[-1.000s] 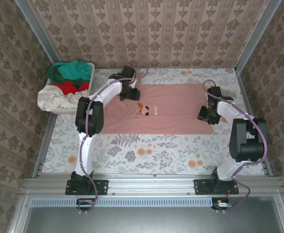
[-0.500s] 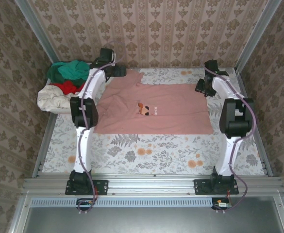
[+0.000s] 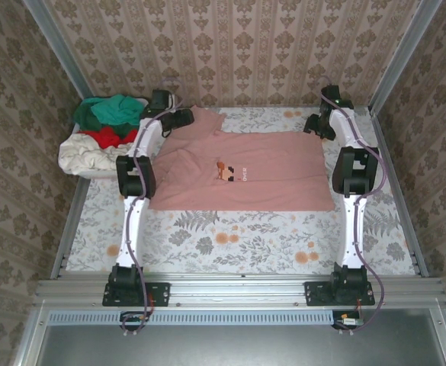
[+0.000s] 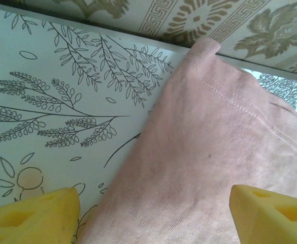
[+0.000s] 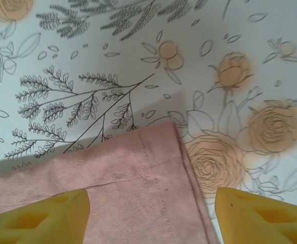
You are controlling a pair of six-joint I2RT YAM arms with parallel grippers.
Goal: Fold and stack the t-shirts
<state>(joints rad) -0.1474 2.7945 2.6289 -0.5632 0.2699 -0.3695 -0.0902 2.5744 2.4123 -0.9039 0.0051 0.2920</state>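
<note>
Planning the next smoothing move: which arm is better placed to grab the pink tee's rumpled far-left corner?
Left. The left gripper hangs directly over that corner of the pink tee, jaws open with cloth beneath them in the wrist view. The right gripper is open at the far-right corner, across the shirt.

Dusty-pink t-shirt — on a white table printed with orange flowers and grey ferns.

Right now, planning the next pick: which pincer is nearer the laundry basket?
Left. The left pincer hovers just right of the basket, at the far left corner of the pink t-shirt; the right pincer is across the table, at its far right corner.
</note>
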